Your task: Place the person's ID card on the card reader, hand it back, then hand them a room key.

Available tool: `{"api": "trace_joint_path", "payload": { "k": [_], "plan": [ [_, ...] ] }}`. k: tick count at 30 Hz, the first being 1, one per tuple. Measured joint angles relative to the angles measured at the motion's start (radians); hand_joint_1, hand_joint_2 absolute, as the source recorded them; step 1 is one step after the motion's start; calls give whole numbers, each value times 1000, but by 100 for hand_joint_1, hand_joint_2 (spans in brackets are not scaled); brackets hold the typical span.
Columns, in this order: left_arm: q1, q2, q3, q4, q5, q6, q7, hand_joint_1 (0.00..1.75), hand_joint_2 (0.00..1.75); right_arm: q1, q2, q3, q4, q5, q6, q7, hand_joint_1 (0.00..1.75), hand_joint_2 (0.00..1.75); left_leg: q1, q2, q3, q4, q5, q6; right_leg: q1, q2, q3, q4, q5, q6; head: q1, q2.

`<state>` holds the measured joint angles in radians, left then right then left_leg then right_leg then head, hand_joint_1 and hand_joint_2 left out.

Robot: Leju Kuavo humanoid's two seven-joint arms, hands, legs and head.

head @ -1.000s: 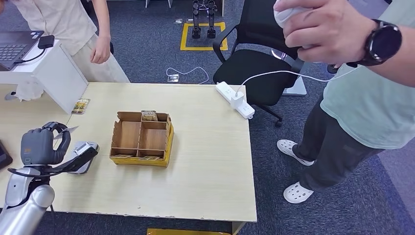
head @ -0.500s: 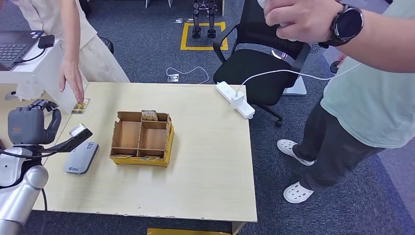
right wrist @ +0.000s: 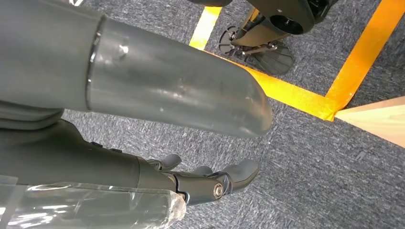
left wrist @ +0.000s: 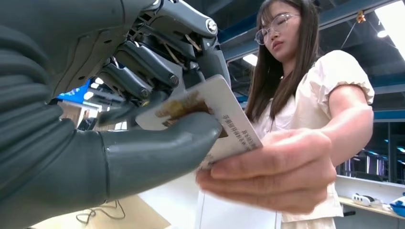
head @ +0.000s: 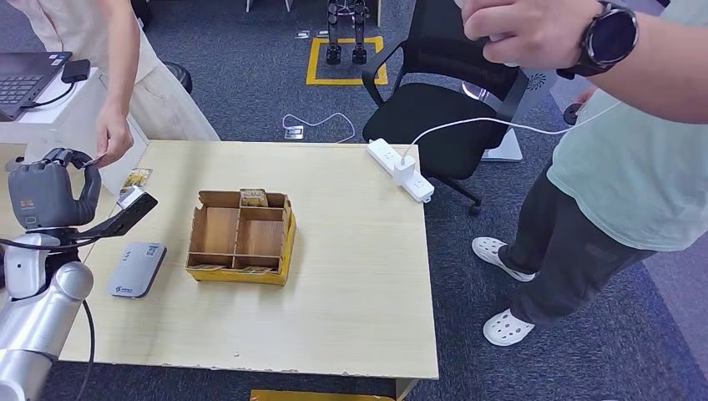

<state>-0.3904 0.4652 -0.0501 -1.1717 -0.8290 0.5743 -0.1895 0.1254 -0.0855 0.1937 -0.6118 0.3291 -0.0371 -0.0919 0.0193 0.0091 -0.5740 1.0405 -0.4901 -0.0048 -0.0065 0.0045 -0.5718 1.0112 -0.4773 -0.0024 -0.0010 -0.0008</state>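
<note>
You saw one card reader [head: 137, 269], one divided box [head: 241, 236], one power strip [head: 402, 170], one office chair [head: 442, 92], one laptop [head: 25, 73], two people and one ID card [left wrist: 210, 117] on the scene.

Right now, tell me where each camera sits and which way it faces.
Head view: high on the body, looking down at the pale wooden table; left hand shows.
Left wrist view: behind the left hand, facing a person taking the white ID card.
Right wrist view: hanging, facing grey carpet; right hand shows.
Shared: left hand.
</note>
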Motion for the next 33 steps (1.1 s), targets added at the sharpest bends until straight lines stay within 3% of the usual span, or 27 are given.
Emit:
{"api": "trace_joint_path", "payload": {
  "k": [6,19,27,33],
  "plan": [
    [1,-4,-1,0,21,-17,-4,0,175,-2,-2,20,4,-14,-9,0,0,0,0,0,0,0,0,0,0,0,0,0,0,0,0,0],
    [69,78,-15,-52,159,-274,-15,0,175,-3,-23,57,13,-62,-15,1,0,0,0,0,-1,0,0,0,0,0,-1,0,0,0,0,0],
    [219,152,-14,-168,218,-407,-61,0,175,-5,-33,65,19,-83,-16,-1,0,0,0,0,-2,0,0,0,0,0,-2,0,0,0,0,0],
    [381,226,7,-318,337,-608,-129,0,175,-15,-42,68,40,-90,-16,-13,0,0,0,1,-3,-1,0,0,0,0,-3,0,0,0,1,0]
  ]
}}
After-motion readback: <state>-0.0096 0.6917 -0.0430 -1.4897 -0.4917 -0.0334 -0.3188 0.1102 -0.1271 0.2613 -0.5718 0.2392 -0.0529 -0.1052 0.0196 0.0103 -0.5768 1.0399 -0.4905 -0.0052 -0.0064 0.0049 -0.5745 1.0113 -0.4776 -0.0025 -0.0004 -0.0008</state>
